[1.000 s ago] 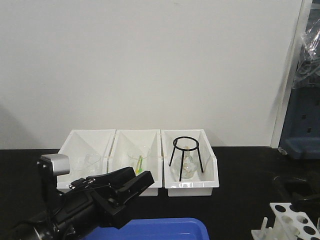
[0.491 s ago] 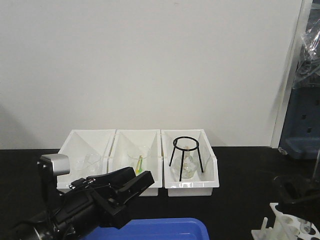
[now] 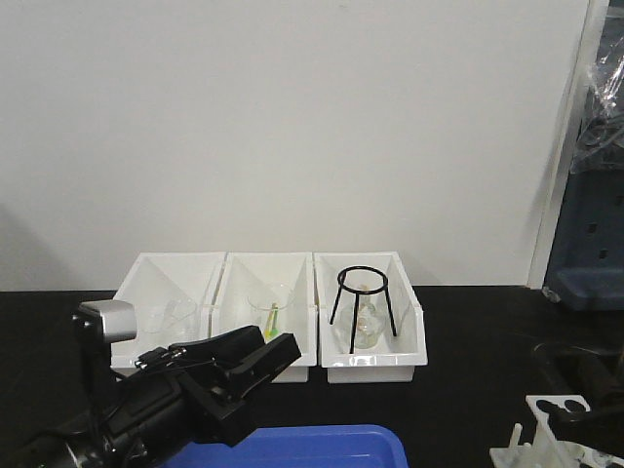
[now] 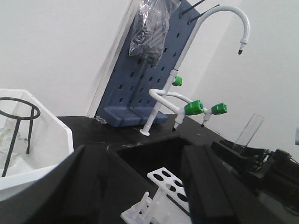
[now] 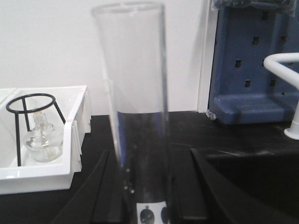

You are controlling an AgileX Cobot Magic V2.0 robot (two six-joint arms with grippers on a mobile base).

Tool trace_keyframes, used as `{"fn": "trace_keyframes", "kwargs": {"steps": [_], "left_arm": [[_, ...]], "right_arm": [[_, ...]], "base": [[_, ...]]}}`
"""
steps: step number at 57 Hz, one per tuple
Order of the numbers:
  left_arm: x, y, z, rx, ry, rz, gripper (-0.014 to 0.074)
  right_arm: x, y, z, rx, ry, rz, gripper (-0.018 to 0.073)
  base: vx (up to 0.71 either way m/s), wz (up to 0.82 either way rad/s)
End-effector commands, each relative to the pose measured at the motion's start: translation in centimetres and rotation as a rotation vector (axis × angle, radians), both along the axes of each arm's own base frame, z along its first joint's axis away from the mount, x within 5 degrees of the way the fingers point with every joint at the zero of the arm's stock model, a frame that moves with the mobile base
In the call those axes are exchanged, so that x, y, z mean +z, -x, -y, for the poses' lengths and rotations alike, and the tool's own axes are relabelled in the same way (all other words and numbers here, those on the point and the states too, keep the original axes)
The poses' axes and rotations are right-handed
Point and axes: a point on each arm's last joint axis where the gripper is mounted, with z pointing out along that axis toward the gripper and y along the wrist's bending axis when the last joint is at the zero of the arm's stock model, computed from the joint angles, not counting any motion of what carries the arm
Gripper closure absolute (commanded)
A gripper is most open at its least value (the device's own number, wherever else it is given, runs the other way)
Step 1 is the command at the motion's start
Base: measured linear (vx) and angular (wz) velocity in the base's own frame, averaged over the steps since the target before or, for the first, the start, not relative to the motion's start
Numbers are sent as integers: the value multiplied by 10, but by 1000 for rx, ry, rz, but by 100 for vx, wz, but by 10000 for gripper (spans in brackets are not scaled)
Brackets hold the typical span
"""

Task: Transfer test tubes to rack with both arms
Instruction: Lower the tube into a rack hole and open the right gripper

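Our right gripper [image 4: 246,157] has its claw closed on one test tube [image 5: 138,93], gripping it low down so it stands upright, mouth up. Looking through the glass in the right wrist view, we can see the rack [image 4: 168,184] and its holes right at the tube's bottom end. The left gripper [image 3: 265,359] hangs wide open with nothing in it, in front of the white bins [image 3: 244,273].

Three white bins [image 3: 244,275] side by side at the worktop's back edge. Left: beaker [image 3: 176,317]. Middle: second beaker [image 3: 270,310], yellow-green item inside. Right: black tripod [image 3: 363,289] over a flask [image 3: 366,329]. Blue tray [image 3: 322,448] at front edge. Right end: blue pegboard [image 4: 140,79], white faucet [image 4: 224,11], black sink [image 4: 154,154].
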Motion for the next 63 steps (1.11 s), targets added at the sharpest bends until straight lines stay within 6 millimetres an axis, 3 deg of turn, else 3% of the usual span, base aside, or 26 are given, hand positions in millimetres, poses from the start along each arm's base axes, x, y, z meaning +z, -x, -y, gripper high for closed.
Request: {"fn": "trace_keyframes", "kwargs": {"steps": [1,26,40,63], "left_arm": [[25,2,-2,-5,104,90,105],[25,2,-2,-4,103,91,105],[25,2,-2,-4,103,91,105],[25,2,-2,-4,103,91,105]], "right_arm": [[15,-6,-1,12,10,135,566],[-4,-18,-6,51,-11,102,566],[-21,1,-3,40,1,164,565],[-51,-7,-3,39,-4,99,565]], "base": [[0,0],[0,0],[0,0],[0,0]]}}
